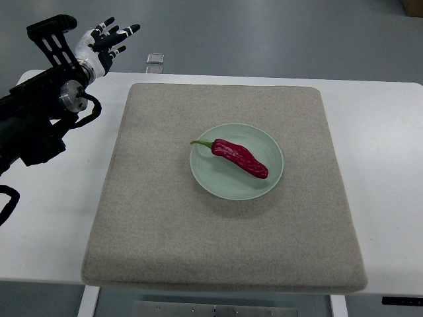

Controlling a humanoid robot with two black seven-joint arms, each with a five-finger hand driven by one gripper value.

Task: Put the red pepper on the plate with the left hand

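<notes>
Red pepper [239, 158] is lying flat on the plate [264, 188], running diagonally: green stem end points toward the upper left and pokes just past the plate's left rim, blunt tip points lower right, near the plate's centre-right. Nothing is touching it. Plate is pale green, round, and sits right of centre on a beige fabric mat [165, 224]. Mat is roughly square with rounded corners and covers most of the white table [383, 165], leaving bare white strips on the left and right. Left hand [99, 43] is well away from the pepper, up at the top-left corner, beyond the mat's far-left corner and over the table's far edge. Fingers are spread, pointing right and slightly up, holding nothing; fingertips are black, knuckle segments white/silver. Black forearm and wrist housing [39, 112] come in from the left edge with a black cable [89, 112] looping beside the wrist. A small clear rectangular object [155, 61] lies on the grey floor [264, 33] past the table's far edge; can't tell what it is. Right arm isn't visible.
</notes>
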